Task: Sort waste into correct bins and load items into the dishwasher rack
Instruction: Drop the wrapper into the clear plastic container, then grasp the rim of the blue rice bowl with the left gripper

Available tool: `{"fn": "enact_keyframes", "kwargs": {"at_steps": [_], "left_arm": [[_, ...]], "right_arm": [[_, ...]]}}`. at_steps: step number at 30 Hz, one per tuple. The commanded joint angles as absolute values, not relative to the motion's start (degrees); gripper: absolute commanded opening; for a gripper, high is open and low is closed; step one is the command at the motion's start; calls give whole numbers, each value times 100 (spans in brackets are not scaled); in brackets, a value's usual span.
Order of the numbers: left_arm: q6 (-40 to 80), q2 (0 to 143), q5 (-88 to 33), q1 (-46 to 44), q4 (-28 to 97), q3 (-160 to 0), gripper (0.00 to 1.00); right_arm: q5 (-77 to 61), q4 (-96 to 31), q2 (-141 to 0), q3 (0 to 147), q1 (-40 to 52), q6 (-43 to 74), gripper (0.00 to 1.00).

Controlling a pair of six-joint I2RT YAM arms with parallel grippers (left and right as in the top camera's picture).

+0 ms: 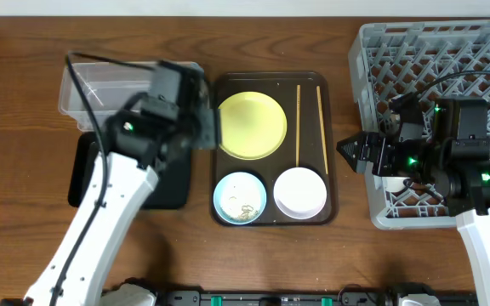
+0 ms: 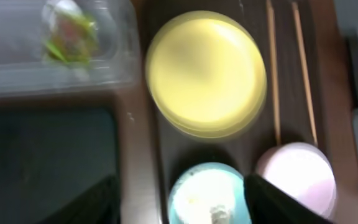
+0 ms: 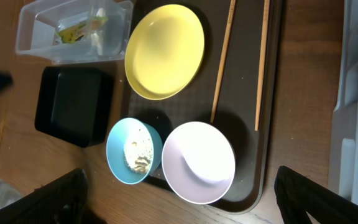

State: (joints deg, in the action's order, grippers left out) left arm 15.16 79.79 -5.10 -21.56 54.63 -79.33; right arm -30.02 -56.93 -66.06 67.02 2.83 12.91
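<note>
Hovering left tool point(image 2: 180, 194) spread | right tool point(image 3: 180, 174) spread | wrapper point(image 3: 74, 31) print seemingly illegible

The brown tray point(image 1: 309, 119) is hemmed at 3 o'clock by the rack point(image 1: 449, 51) and at 9 o'clock by the tub point(image 1: 92, 89) and black tray point(image 1: 82, 170); bare table point(image 1: 253, 263) is left at 6 o'clock.

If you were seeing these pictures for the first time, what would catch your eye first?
The bright pale-yellow plate stands out on the dark brown serving tray in the middle. The big grey dishwasher rack fills the right side, and the light-blue bowl on the same tray holds rice grains.
</note>
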Motion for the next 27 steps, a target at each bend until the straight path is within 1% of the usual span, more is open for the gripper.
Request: {"fn": "enact_keyframes", "kwargs": {"at_steps": [1,5,8,11,13,14,17,23,24,27], "left_arm": [[1813,7975,-676,-2724,5929,-7946,63],[2397,7977,-318,-3247,6084,-7620,61],[2884,8007,-215,-3533,5911,-7234,58],[3304,8086,-215,-3747,5330,-6751,55],[3538,8176,-213,-3874,4729,-6440,50],[3640,8237,-213,-3935,4377,-6285,49],[4007,8488,-215,-4053,3723,-6031,48],[4128,9282,-235,-4209,3179,-6016,49],[4193,9417,-235,-4209,3153,-6018,47],[4283,9697,-266,-4209,3162,-6016,37]], "right_arm": [[-3044,-5747,-6600,6783,340,1216,94],[-3044,-5811,-6600,6783,340,1216,93],[-3044,-5885,-6600,6783,340,1216,93],[-3041,-5955,-6600,6783,340,1214,93],[-3041,-5968,-6600,6783,340,1214,93],[-3041,-5977,-6600,6783,340,1214,93],[-3041,-5990,-6600,6783,340,1216,93],[-3044,-6027,-6600,6783,340,1219,93],[-3044,-6027,-6600,6783,340,1216,93],[-3044,-6029,-6600,6783,340,1216,93]]}}
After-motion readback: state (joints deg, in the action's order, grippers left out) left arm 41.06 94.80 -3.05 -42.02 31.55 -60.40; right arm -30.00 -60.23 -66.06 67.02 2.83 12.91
